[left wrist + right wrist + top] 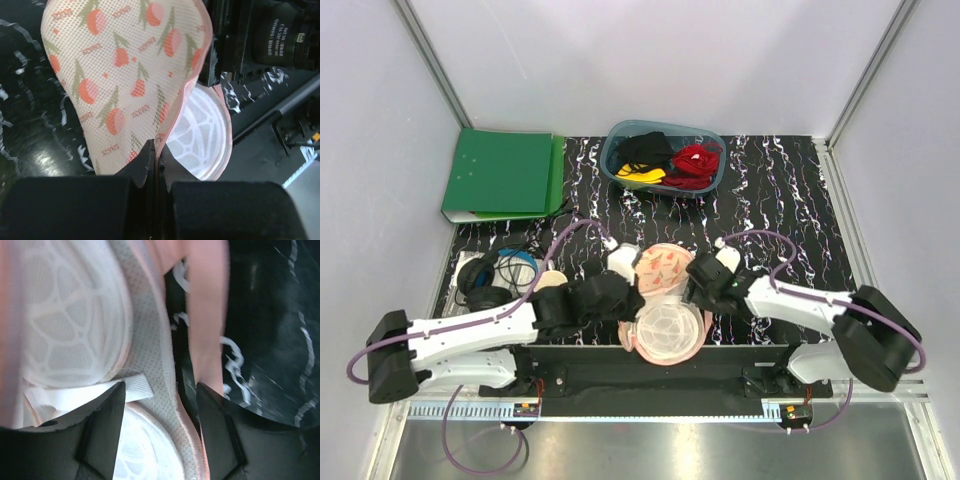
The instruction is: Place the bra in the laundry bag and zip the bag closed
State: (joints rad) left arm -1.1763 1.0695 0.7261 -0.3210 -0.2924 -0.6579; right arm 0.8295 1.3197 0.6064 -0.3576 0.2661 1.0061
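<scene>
Left claw (156, 150), clenched on the laundry bag (120, 75) rim, should hold it open; right claw (160, 395) (released, straddling that rim) should fetch the bra (642, 173).

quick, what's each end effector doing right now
left end effector: closed on the laundry bag edge
right end effector: open, bag rim in the gap

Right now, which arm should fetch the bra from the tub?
Probably right. The right gripper is open, gripping nothing, at the rim of the laundry bag. The left gripper is clamped on the bag's printed flap, holding it open. The bra lies in the tub.
</scene>
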